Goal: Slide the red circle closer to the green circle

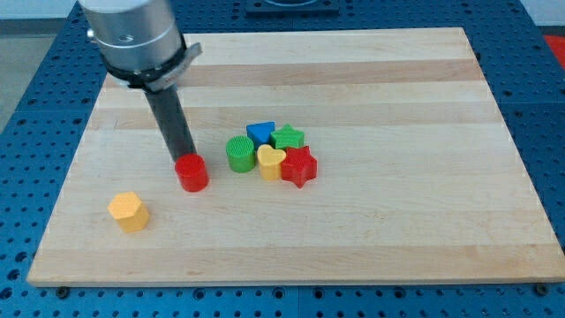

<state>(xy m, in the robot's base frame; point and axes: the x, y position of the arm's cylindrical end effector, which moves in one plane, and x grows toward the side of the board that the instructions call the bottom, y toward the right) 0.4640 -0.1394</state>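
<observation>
The red circle (pixel 192 172) lies on the wooden board left of centre. The green circle (pixel 239 153) stands a short gap to its right and slightly higher in the view. My tip (pixel 182 161) is at the red circle's upper left edge, touching or nearly touching it. The dark rod rises from there to the arm's grey head at the view's top left.
A tight cluster sits against the green circle's right: a blue triangle (pixel 259 132), a green star (pixel 288 137), a yellow heart (pixel 270 162) and a red star (pixel 299 166). A yellow hexagon (pixel 129 211) lies alone at the lower left. The board (pixel 397 221) rests on a blue perforated table.
</observation>
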